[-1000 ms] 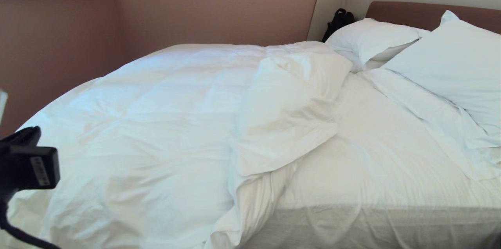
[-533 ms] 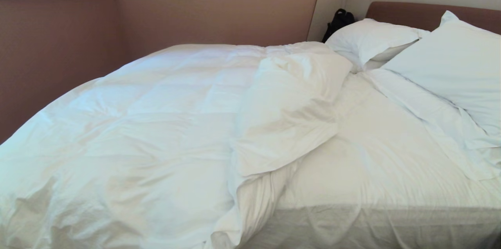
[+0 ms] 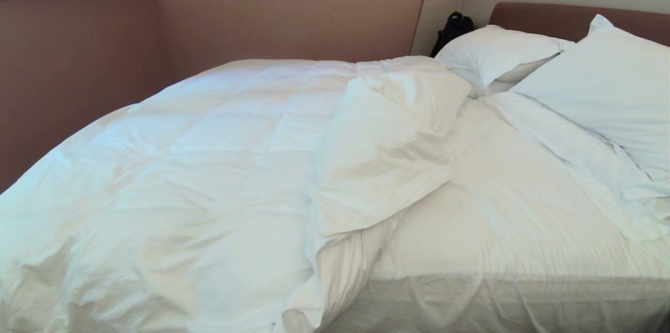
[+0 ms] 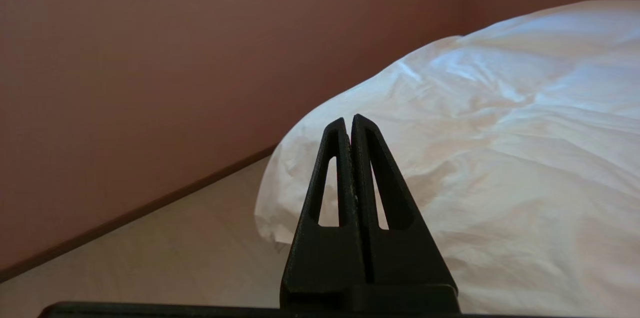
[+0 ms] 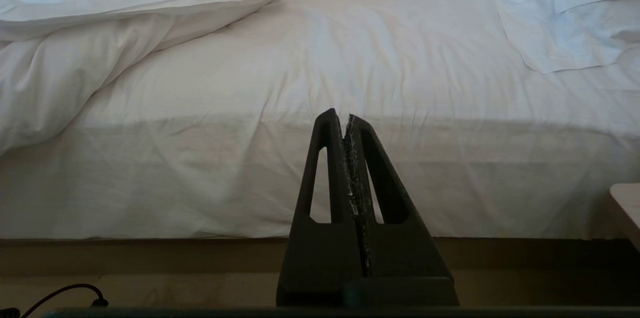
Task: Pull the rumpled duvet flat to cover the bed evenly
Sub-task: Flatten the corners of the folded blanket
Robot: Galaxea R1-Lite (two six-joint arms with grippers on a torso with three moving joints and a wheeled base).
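White duvet (image 4: 500,158) beyond closed left gripper (image 4: 349,119)

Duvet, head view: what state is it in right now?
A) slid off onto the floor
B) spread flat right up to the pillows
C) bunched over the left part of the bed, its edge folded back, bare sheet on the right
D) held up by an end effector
C: the duvet is heaped on the bed's left part with a folded-back flap, and bare fitted sheet shows between it and the pillows.

White duvet (image 3: 209,165) rumpled, edge folded back; bed (image 3: 497,207) half bare
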